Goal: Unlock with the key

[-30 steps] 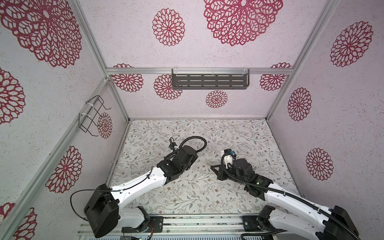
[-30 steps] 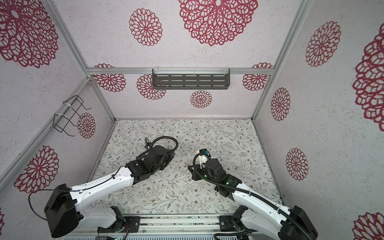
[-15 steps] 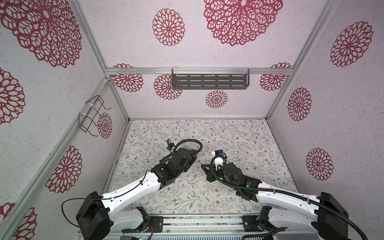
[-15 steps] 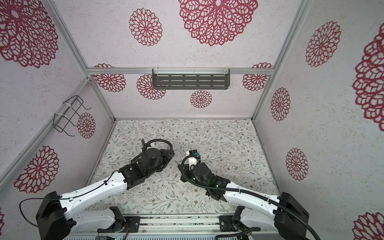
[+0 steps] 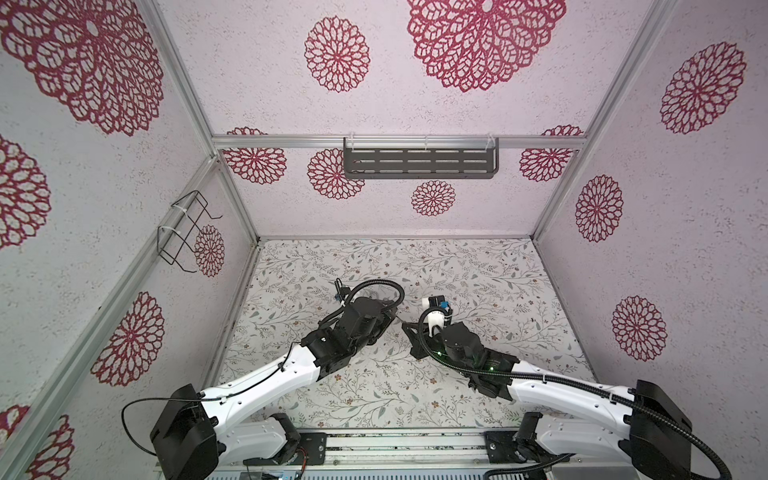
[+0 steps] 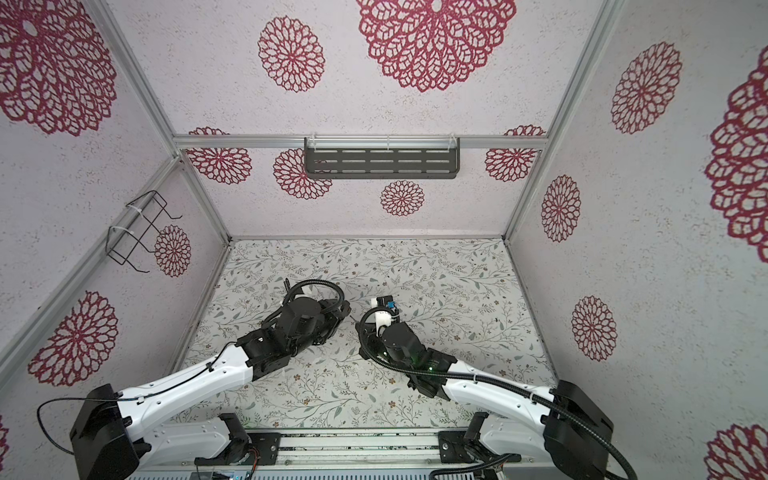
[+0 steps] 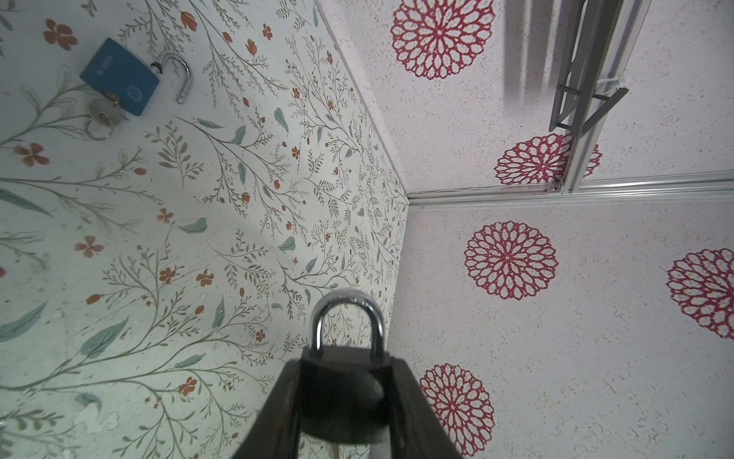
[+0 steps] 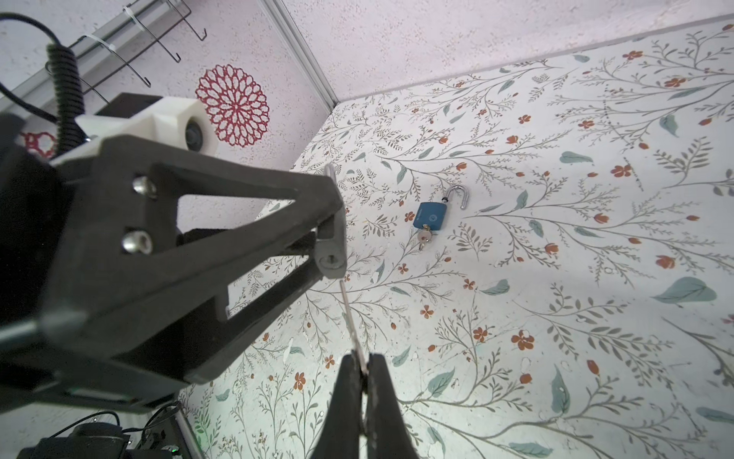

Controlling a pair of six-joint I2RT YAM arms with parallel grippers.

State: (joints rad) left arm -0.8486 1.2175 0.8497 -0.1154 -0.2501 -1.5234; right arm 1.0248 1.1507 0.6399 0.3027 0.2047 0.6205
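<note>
Item one, at the left: the left gripper (image 7: 344, 377), jaws partly apart and clamped across the flat sides of a black metal padlock (image 7: 337, 401). The lock is held clear of the floral-printed tabletop (image 5: 374, 395) near the middle of the cell, its bright steel shackle (image 7: 347, 304) latched and pointing away from the wrist. I judge it dense, rigid and smooth-sided, so a hold across the body suits it and leaves the base free. Item two, just right of it: the keyhole (image 8: 331, 260) in the lock's base, facing the right arm. Item three: a thin silver metal key (image 8: 350, 314), its tip at the edge of the base, just beside the keyhole; whether it has entered I cannot tell. It looks light and stiff but slim enough to pivot in a pinch, so it is best held by the head. Item four, at the right: the right gripper (image 8: 362, 367), jaws together on the key's head end. Also present: a blue metal padlock (image 8: 431, 216), lying on the tabletop farther off, shackle sprung open and its own key in place; both top views hide it.
</note>
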